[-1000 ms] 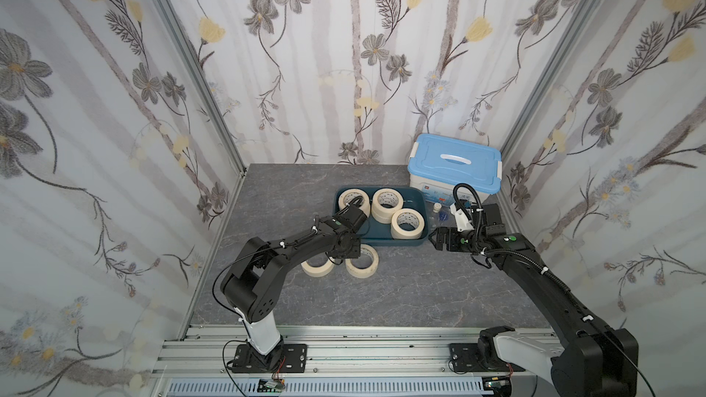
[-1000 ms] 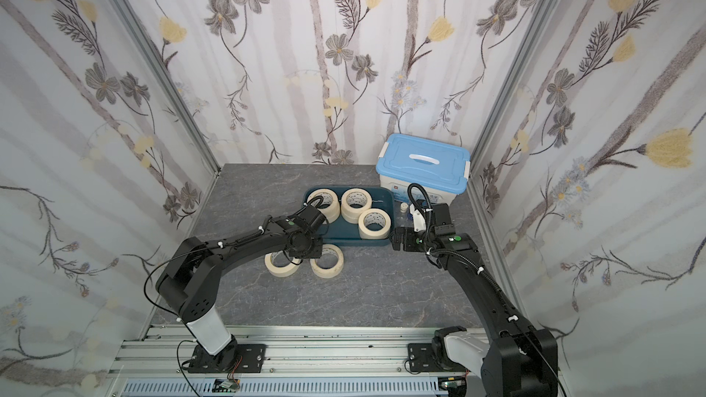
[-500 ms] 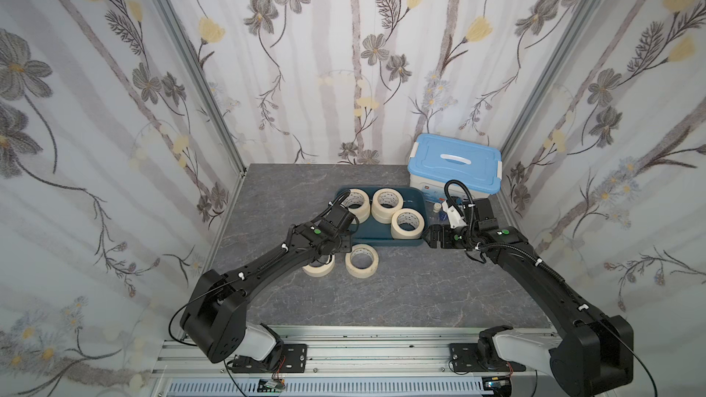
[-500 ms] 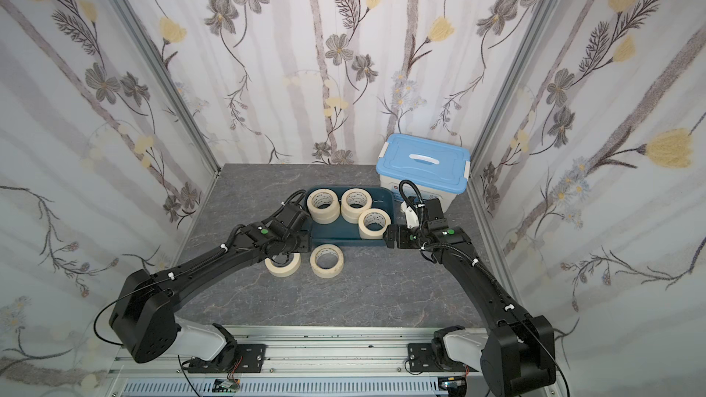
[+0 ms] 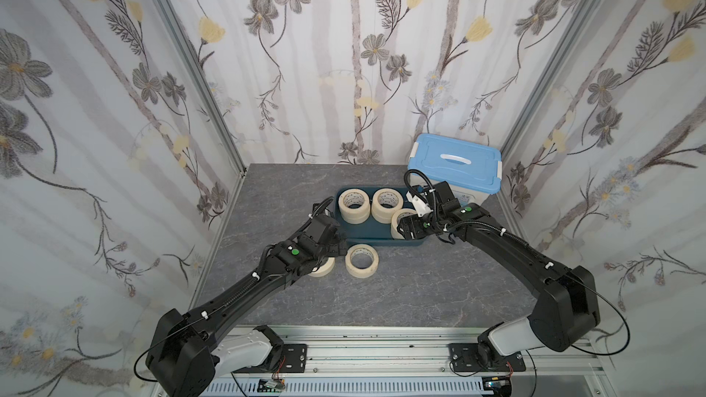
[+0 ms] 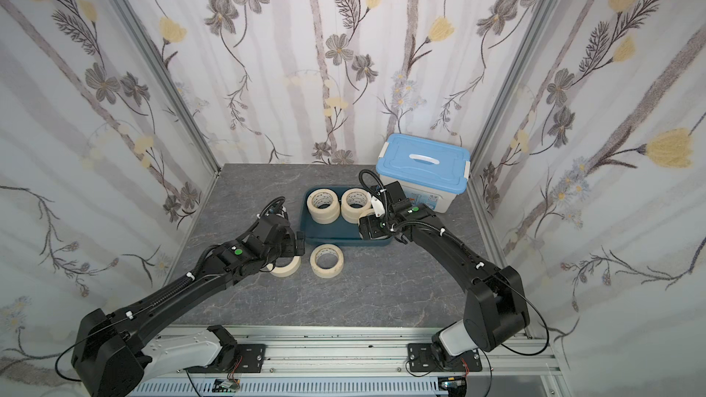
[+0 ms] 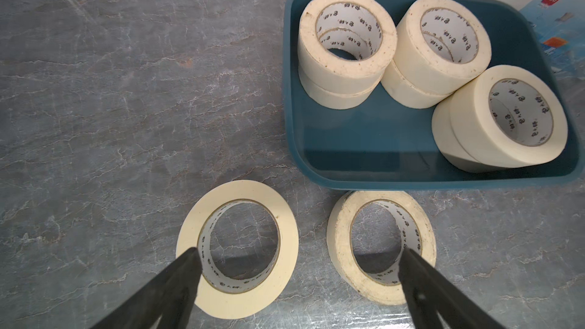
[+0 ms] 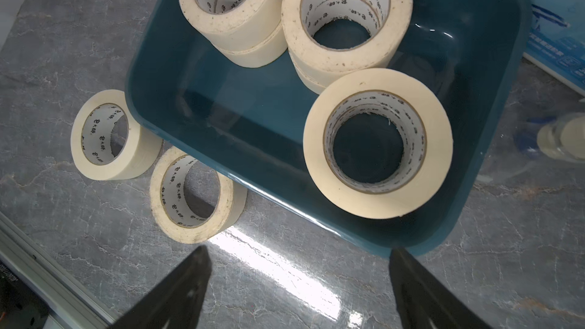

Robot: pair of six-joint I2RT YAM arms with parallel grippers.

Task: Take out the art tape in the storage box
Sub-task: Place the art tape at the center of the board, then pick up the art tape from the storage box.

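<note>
Left gripper [image 5: 336, 246], in a top view: jaws just opened wide, empty, above a roll [image 5: 323, 267] left on the counter [image 5: 420, 292]. Left wrist: both freed rolls [image 7: 237, 190] flat outside the box [image 7: 364, 183], six stacked inside. Right wrist: right gripper [image 8: 300, 253] wide, empty, closing in on the nearest stack [image 8: 376, 205]. Two out, six remaining.

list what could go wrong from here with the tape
The right gripper is open by a two-roll stack in the storage box; a low grip might lift both or tip it.
The open left gripper hangs above two loose rolls on the table and might knock them.
</note>
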